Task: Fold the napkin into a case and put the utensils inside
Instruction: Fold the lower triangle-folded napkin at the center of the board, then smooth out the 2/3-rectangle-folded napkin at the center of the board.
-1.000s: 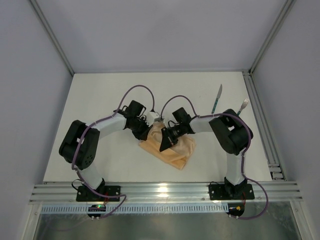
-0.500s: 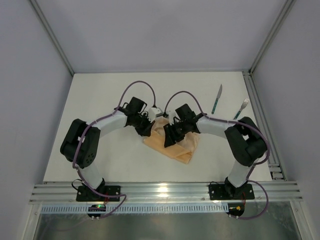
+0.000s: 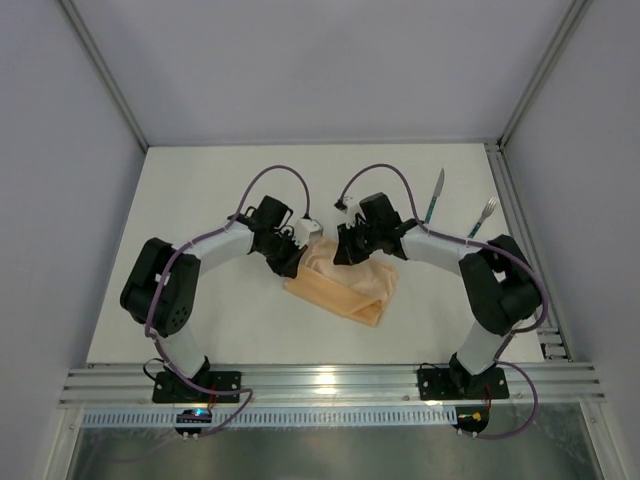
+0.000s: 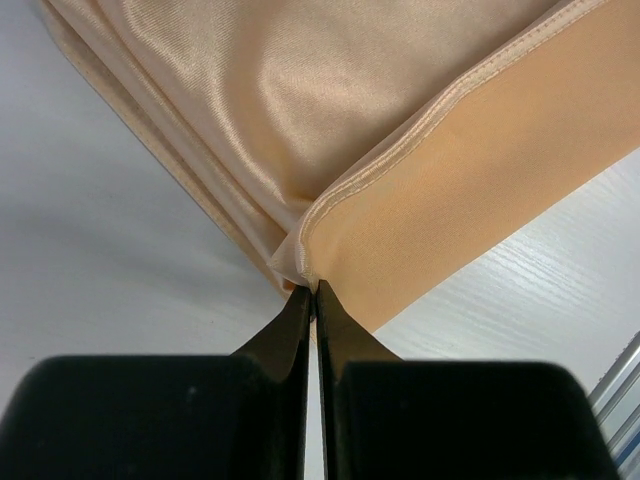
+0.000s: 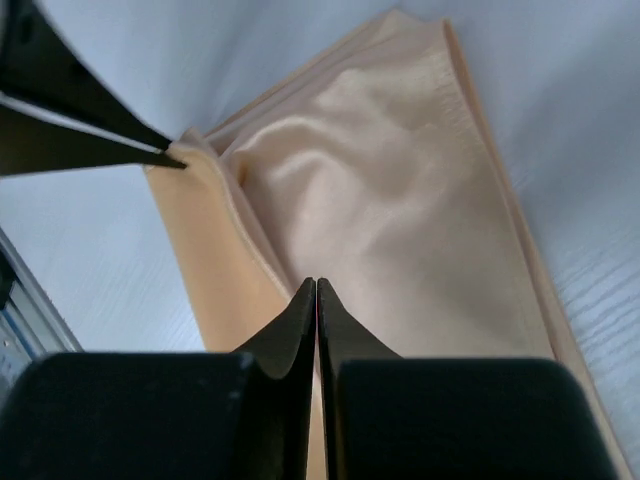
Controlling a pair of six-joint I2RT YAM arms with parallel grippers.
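Observation:
The peach-orange napkin (image 3: 345, 287) lies folded in several layers mid-table, a loose flap on top. My left gripper (image 3: 298, 258) is shut on its left corner; in the left wrist view the tips (image 4: 308, 287) pinch the hemmed corner of the napkin (image 4: 330, 110). My right gripper (image 3: 346, 250) is at the napkin's far edge, jaws together (image 5: 317, 285) above the napkin (image 5: 390, 200), holding nothing. The left fingers (image 5: 90, 125) show there too. The utensils lie at the back right: knife (image 3: 433, 197) and fork (image 3: 484, 213), both teal-handled.
The white table (image 3: 200, 190) is walled on three sides. An aluminium rail (image 3: 520, 225) runs along its right edge, close to the fork, and a slotted rail (image 3: 330, 385) along the front by the arm bases.
The right gripper stayed all but shut as it rose and moved from the napkin's middle to its far edge. The napkin's flap now lies flatter. The left gripper has kept its hold on the corner.

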